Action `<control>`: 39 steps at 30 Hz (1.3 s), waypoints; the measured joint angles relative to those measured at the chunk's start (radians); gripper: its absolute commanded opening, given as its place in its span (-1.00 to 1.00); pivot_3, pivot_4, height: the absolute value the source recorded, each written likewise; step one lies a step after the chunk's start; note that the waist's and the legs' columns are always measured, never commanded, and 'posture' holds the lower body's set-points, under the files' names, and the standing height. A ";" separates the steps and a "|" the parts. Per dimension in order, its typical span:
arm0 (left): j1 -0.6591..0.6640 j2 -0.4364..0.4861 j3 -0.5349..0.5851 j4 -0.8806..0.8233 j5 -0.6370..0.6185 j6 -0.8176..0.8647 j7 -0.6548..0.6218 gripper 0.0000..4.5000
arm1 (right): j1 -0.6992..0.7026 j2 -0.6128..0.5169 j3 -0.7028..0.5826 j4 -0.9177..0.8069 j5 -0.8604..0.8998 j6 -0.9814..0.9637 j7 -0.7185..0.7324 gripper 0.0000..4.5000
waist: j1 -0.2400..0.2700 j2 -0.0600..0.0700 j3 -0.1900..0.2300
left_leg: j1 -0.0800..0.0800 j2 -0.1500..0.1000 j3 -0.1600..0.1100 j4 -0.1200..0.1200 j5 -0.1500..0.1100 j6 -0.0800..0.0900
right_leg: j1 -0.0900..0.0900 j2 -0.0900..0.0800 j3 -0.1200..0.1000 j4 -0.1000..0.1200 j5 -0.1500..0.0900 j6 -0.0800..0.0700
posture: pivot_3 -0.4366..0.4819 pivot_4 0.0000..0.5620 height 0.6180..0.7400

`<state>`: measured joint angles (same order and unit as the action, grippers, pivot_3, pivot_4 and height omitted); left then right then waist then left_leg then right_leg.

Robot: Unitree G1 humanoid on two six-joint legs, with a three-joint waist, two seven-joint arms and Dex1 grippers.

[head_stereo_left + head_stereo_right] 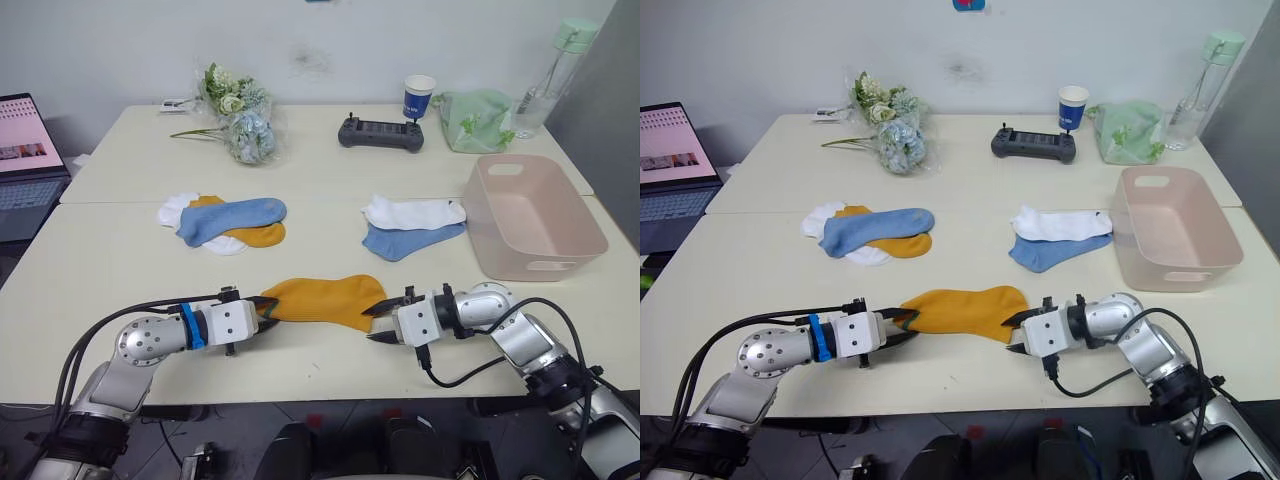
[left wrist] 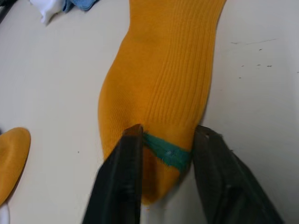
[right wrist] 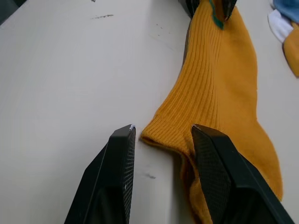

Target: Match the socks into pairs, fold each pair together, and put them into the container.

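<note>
I have both tools wide at opposite ends of the mustard sock point(image 1: 325, 300): left tool point(image 2: 163, 140) straddling its green-striped tip, right tool point(image 3: 161, 135) its cuff, to stretch it flat.

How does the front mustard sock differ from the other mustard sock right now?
The front mustard sock lies alone near the table's front edge; the other mustard sock sits in the left pile. The front one is fully exposed; the other is mostly covered by a blue sock. The front one has the left claw open around its green-striped end and the right claw open at its opposite end; the other is untouched. Both are the same mustard-orange.
</note>
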<state>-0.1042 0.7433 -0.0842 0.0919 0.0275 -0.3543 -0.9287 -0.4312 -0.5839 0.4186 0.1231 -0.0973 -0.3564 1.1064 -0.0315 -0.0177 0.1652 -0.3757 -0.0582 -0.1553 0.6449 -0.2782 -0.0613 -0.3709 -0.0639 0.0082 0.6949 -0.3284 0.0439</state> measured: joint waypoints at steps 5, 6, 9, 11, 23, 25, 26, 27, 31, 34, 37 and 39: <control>-0.008 0.000 -0.010 0.015 -0.011 0.013 -0.001 -1.00 | -0.019 0.012 0.001 0.053 -0.006 -0.016 -0.011 -0.99 | -0.001 0.000 0.000 | 0.001 0.000 0.000 0.000 0.000 0.000 | 0.000 0.000 0.001 0.001 0.000 0.000 | -0.05 -0.47 1.00; -0.008 0.000 -0.010 0.014 -0.017 0.021 -0.001 -1.00 | -0.021 0.014 -0.001 0.058 -0.005 -0.018 -0.015 -0.99 | 0.000 0.000 0.000 | 0.001 0.000 0.000 0.000 0.000 0.000 | 0.000 0.001 0.001 0.001 0.000 0.000 | -0.05 -0.47 1.00; -0.007 0.000 -0.009 0.005 -0.047 0.051 -0.007 -1.00 | -0.021 0.015 -0.008 0.062 0.016 -0.007 -0.015 -0.99 | 0.000 0.000 0.000 | 0.001 0.000 0.000 0.000 0.000 0.000 | -0.001 0.001 0.002 0.001 0.000 0.000 | -0.05 -0.47 1.00; -0.006 0.000 -0.007 -0.006 -0.066 0.081 -0.018 -1.00 | -0.021 0.015 -0.021 0.056 0.055 0.019 0.000 -0.99 | -0.001 0.000 0.000 | 0.000 0.000 0.000 0.000 0.000 0.000 | -0.001 0.001 0.003 0.001 0.000 0.000 | -0.05 -0.47 1.00; 0.120 0.184 0.087 -0.464 -0.479 0.578 -0.160 -1.00 | 0.059 -0.181 -0.137 -0.492 0.582 0.754 0.127 -0.99 | 0.000 0.001 0.001 | -0.004 0.000 -0.004 0.000 -0.002 0.004 | -0.001 -0.004 0.000 -0.002 0.000 0.000 | -0.05 -0.47 1.00; 0.106 0.257 0.109 -0.517 -0.613 0.778 -0.181 -1.00 | 0.060 -0.204 -0.158 -0.542 0.706 0.934 0.115 -0.99 | 0.000 0.001 0.001 | -0.004 0.000 -0.004 0.000 -0.003 0.004 | -0.001 -0.003 0.000 -0.001 0.000 0.000 | -0.05 -0.47 1.00; 0.085 0.283 0.113 -0.518 -0.666 0.864 -0.191 -1.00 | 0.060 -0.209 -0.165 -0.550 0.758 1.010 0.108 -0.99 | 0.000 0.001 0.001 | -0.003 0.000 -0.004 0.000 -0.003 0.005 | -0.001 0.000 -0.001 -0.001 0.000 0.000 | -0.05 -0.47 1.00; 0.061 0.292 0.113 -0.512 -0.704 0.937 -0.197 -1.00 | 0.059 -0.207 -0.166 -0.549 0.792 1.069 0.099 -0.99 | -0.001 0.001 0.001 | -0.003 0.001 -0.003 0.000 -0.003 0.005 | -0.001 0.001 -0.001 -0.001 0.000 0.000 | -0.05 -0.47 1.00; -0.040 0.258 0.059 -0.429 -0.751 1.087 -0.208 -1.00 | 0.036 -0.146 -0.157 -0.463 0.804 1.156 0.059 -0.99 | -0.002 0.001 0.001 | -0.003 0.001 -0.001 0.000 -0.003 0.005 | -0.001 0.002 -0.001 -0.001 0.000 0.000 | -0.05 -0.47 1.00; -0.098 0.220 -0.013 -0.346 -0.719 1.112 -0.225 -1.00 | -0.002 -0.112 -0.141 -0.345 0.746 1.145 0.046 -0.99 | -0.002 0.001 0.001 | -0.004 0.001 0.000 0.000 -0.003 0.005 | -0.003 0.002 -0.001 -0.001 0.000 0.000 | -0.05 -0.47 1.00; -0.172 0.188 -0.063 -0.250 -0.671 1.113 -0.251 -1.00 | -0.055 -0.088 -0.118 -0.214 0.661 1.082 0.053 -0.99 | -0.002 0.001 0.001 | -0.004 0.001 -0.001 0.001 -0.002 0.004 | -0.003 0.002 -0.001 -0.001 0.000 0.000 | -0.05 -0.47 1.00; -0.229 0.165 -0.083 -0.186 -0.632 1.101 -0.263 -1.00 | -0.103 -0.065 -0.109 -0.134 0.608 1.031 0.061 -0.99 | -0.002 0.001 0.001 | -0.004 0.001 0.000 0.001 -0.002 0.003 | -0.003 0.002 -0.001 0.000 0.000 0.000 | -0.05 -0.47 1.00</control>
<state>-0.3334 0.9086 -0.1675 -0.0937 -0.6047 0.7464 -1.1921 -0.5342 -0.6493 0.3100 -0.0112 0.5110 0.6746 1.1676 -0.0334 -0.0170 0.1661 -0.3797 -0.0576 -0.1556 0.6458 -0.2801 -0.0579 -0.3740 -0.0620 0.0070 0.6947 -0.3285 0.0437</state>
